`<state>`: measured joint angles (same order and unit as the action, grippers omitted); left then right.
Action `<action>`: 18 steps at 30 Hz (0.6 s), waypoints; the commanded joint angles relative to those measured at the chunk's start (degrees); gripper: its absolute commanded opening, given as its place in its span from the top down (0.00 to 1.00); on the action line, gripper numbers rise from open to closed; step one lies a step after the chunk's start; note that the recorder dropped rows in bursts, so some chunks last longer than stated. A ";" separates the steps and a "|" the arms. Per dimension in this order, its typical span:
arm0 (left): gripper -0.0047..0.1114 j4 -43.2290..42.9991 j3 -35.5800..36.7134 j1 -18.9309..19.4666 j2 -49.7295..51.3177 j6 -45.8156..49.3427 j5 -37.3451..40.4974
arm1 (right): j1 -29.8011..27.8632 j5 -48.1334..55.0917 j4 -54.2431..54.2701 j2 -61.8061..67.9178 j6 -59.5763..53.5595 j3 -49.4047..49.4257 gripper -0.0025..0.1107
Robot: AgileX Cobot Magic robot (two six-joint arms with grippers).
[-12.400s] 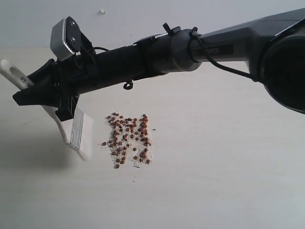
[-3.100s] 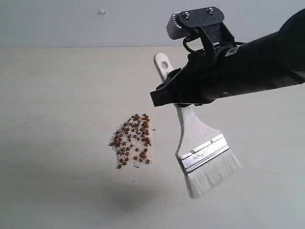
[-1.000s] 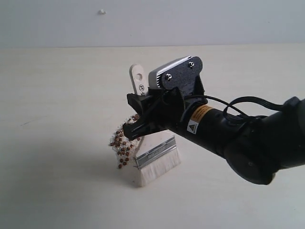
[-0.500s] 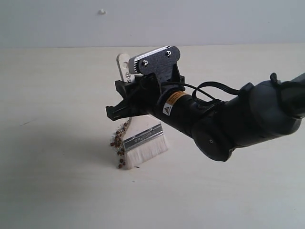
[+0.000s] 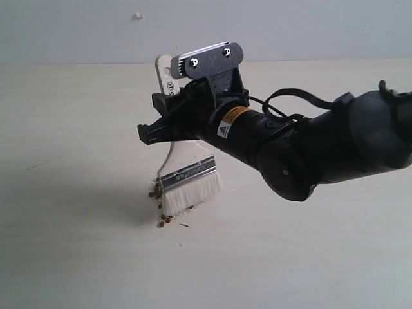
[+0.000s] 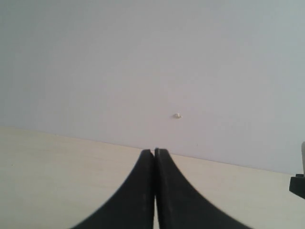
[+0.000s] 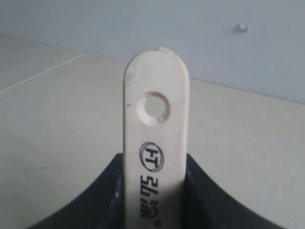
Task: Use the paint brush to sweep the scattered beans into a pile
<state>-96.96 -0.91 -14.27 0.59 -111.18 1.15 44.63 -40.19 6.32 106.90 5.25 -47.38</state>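
My right gripper [image 5: 168, 125] is shut on the pale wooden handle of the paint brush [image 5: 188, 182], which stands nearly upright with its off-white bristles pressed on the table. In the right wrist view the brush handle [image 7: 156, 138], with its hole and black print, sits clamped in that gripper [image 7: 155, 191]. A few reddish-brown beans [image 5: 156, 191] show at the left edge of the bristles and a few more [image 5: 167, 219] below them; the brush hides most of the pile. My left gripper [image 6: 154, 151] is shut and empty, seen only in its wrist view.
The pale wooden table [image 5: 77, 244] stretches around the brush, with a grey wall [image 5: 77, 32] behind it. A small white speck [image 5: 138, 15] sits on the wall. The bulky right arm [image 5: 322, 154] reaches in from the right above the table.
The brush has swept leftward over the beans and now stands more upright. Fewer beans show than a second ago; most lie behind the bristles. The left gripper has not moved.
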 commanded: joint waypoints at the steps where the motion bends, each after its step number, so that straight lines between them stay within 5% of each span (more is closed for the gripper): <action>1: 0.96 -0.03 0.16 -0.28 0.08 -0.04 0.05 | 0.02 4.77 5.10 -5.19 0.53 -0.49 0.98; 7: 0.96 -0.03 0.16 -0.28 0.08 -0.04 0.05 | 5.58 4.76 18.13 -5.15 -0.71 -0.39 0.98; 12: 0.96 -0.03 0.16 -0.28 0.08 -0.04 0.05 | 12.06 -0.19 42.34 -2.54 -18.31 -0.50 0.98; 18: 0.96 -0.03 0.16 -0.28 0.08 -0.04 0.05 | 18.02 -6.03 49.98 -1.58 -23.10 -2.34 0.98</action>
<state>-96.96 -0.91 -14.27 0.59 -111.18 1.15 60.96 -43.68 53.66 105.03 -14.10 -47.95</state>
